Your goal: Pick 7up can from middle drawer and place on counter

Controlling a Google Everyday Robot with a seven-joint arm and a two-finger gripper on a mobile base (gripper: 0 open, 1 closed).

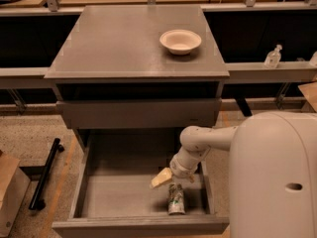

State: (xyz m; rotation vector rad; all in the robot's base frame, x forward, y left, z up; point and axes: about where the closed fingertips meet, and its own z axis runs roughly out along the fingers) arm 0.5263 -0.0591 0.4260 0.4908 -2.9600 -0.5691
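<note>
The 7up can [175, 200] lies on its side on the floor of the open middle drawer [124, 197], near the front right corner. My gripper [162, 177] reaches down into the drawer on the white arm and hangs just above and left of the can, its cream fingertip pointing left. The counter [119, 38] is the grey cabinet top above the drawer.
A white bowl [180, 40] sits on the counter at the right rear. The shallower drawer front [138, 114] is closed above the open one. My white arm [277, 177] fills the lower right. A black bar [45, 172] and a cardboard box [11, 192] lie on the floor at left.
</note>
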